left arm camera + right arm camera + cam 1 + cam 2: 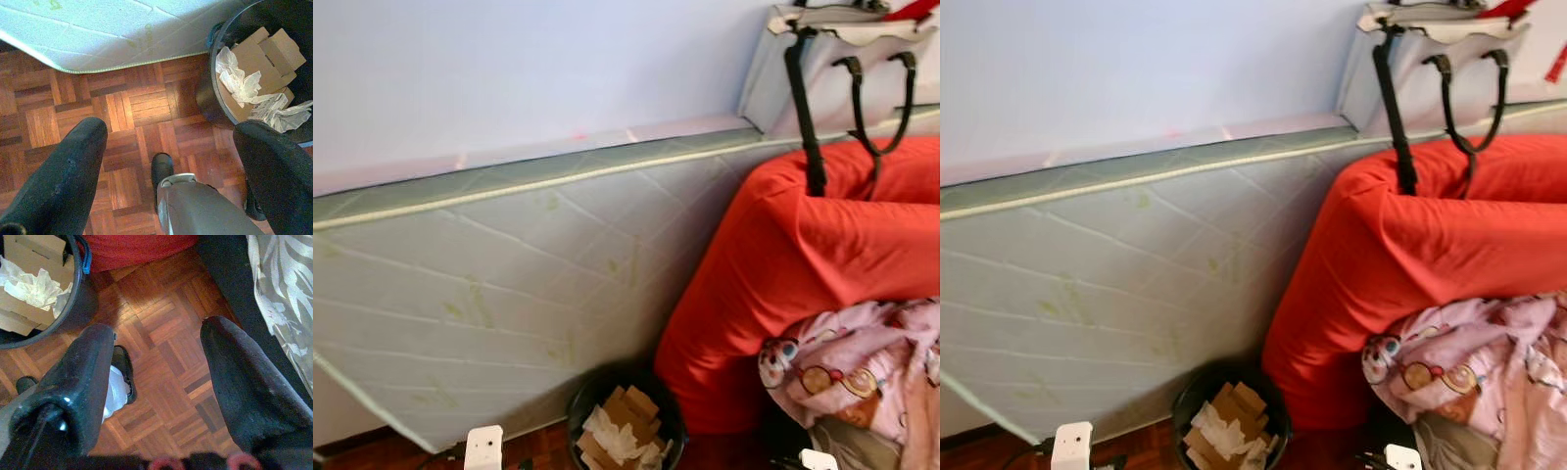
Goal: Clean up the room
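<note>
Left gripper (168, 161): fingers apart, empty, above parquet floor (132, 107).
Right gripper (156, 387): likewise spread, empty.
Round black bin (625, 421): cardboard and crumpled paper inside, lower rim cut off.
Pale quilted mattress (509, 284): leaned on wall.

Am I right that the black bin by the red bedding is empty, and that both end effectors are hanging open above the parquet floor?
Not quite: the black bin holds cardboard pieces and crumpled paper, as the left wrist view shows. It does sit by the red bedding, and both end effectors hang open over the parquet floor.
</note>
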Tool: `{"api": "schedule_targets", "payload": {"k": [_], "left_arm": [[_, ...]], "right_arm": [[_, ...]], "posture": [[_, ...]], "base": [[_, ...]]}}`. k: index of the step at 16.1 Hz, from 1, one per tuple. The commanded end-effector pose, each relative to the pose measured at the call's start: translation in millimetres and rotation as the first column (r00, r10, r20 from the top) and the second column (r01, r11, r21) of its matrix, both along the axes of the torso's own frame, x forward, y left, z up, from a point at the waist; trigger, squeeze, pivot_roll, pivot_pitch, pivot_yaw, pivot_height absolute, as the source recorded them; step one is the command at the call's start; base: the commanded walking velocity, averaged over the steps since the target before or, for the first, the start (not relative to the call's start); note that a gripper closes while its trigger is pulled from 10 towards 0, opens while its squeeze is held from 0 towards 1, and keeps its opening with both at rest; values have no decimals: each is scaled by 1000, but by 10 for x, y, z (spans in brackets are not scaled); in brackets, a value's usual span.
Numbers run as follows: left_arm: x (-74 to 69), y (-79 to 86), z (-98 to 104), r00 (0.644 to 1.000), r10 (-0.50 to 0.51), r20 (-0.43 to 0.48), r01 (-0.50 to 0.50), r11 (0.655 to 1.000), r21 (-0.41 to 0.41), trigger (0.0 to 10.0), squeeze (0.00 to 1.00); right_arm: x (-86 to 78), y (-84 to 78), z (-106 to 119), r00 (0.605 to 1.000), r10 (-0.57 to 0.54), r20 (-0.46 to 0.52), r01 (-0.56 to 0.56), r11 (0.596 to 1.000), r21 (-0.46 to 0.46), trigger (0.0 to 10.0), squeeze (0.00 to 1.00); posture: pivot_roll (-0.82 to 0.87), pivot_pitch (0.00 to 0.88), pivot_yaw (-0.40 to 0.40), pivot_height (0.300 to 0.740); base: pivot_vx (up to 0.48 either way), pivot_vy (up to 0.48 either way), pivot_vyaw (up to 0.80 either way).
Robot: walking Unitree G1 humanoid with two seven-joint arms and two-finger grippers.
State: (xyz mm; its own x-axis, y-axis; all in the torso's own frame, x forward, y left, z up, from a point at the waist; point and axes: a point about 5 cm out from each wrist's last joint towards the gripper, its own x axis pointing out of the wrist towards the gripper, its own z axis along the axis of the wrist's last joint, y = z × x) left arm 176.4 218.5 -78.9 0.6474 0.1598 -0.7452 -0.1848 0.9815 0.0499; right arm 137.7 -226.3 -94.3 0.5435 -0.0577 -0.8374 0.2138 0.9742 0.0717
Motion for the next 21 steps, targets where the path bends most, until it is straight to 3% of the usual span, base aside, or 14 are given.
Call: {"api": "schedule_targets", "payload": {"k": [1, 21], "left_arm": [[-40, -11, -22, 1000, -13, -16, 13, 1000, -3, 10000, 0], [-27, -47, -23, 999, -31, -14, 31, 999, -10, 10000, 0]], "right_arm": [[-10, -29, 6, 1000, 3, 6, -3, 1000, -13, 10000, 0], [11, -15, 9, 1000, 12, 4, -12, 1000, -13, 10000, 0]], "posture": [[-14, 0, -51, 740], [-12, 0, -51, 740]], "base": [[0, 0, 0], [0, 0, 0]]}}
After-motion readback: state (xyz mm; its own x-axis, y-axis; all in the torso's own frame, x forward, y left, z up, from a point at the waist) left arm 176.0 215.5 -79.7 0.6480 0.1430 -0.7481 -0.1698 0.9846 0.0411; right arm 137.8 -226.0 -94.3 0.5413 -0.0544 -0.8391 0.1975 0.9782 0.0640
